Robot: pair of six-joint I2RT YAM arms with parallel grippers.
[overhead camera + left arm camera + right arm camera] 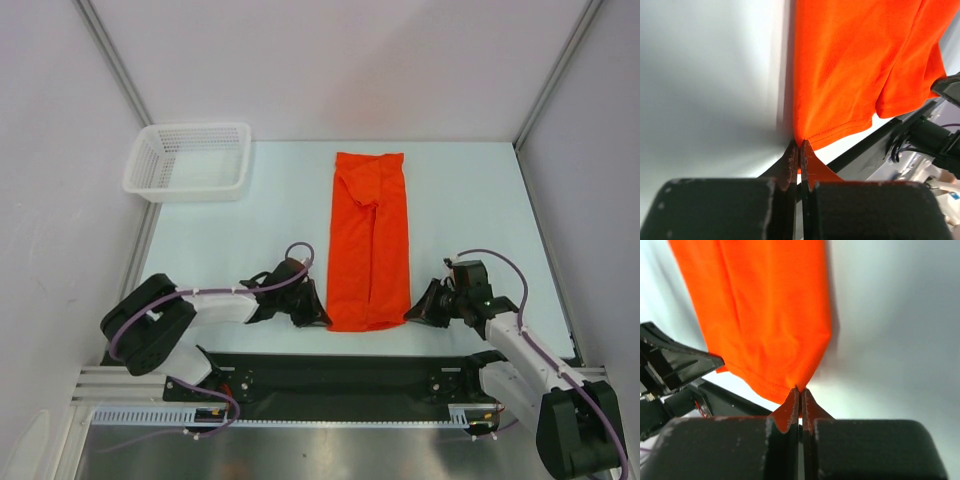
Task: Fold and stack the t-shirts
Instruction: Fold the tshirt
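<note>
Left gripper [320,318] pinches the shirt [370,230] at its 7 o'clock corner, right gripper [413,314] at 5. Next, probably: lift both together and carry them toward 12, folding it in half.

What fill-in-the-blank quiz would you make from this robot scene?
The t-shirt lying on the table is ____ in colour.
The white mesh basket sits at the table's far ____ corner.
The left gripper and right gripper are each shut on a near ____ of the t-shirt.
Missing words: orange-red; left; corner.
</note>
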